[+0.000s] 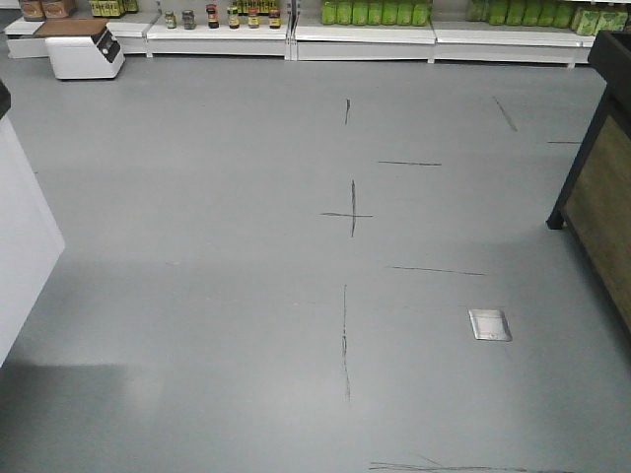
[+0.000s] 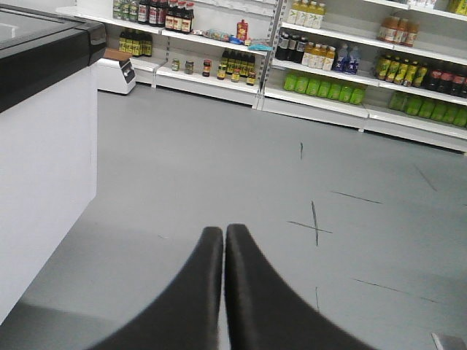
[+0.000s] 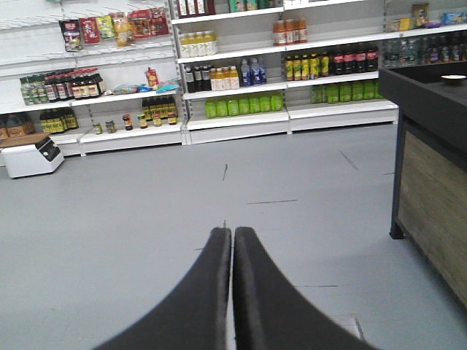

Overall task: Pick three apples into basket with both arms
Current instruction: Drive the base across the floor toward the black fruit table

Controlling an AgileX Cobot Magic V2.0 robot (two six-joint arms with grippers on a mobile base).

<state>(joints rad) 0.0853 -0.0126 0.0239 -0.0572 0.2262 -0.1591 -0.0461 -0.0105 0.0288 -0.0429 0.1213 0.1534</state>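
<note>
The front view shows only grey floor (image 1: pixel 246 296), stocked shelves (image 1: pixel 365 30) and a wooden-sided stand (image 1: pixel 601 197); no apples or basket appear in any view. In the left wrist view the left gripper (image 2: pixel 224 233) is clenched on nothing, with a white counter (image 2: pixel 44 168) beside it. In the right wrist view the right gripper (image 3: pixel 232 235) is likewise closed and empty. Apples are probably firm, smooth and prone to rolling, so grip across the middle.

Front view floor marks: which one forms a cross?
The cross mark near the picture's centre: a vertical stroke crossed by a horizontal one. The rest are plain uncrossed strokes.
</note>
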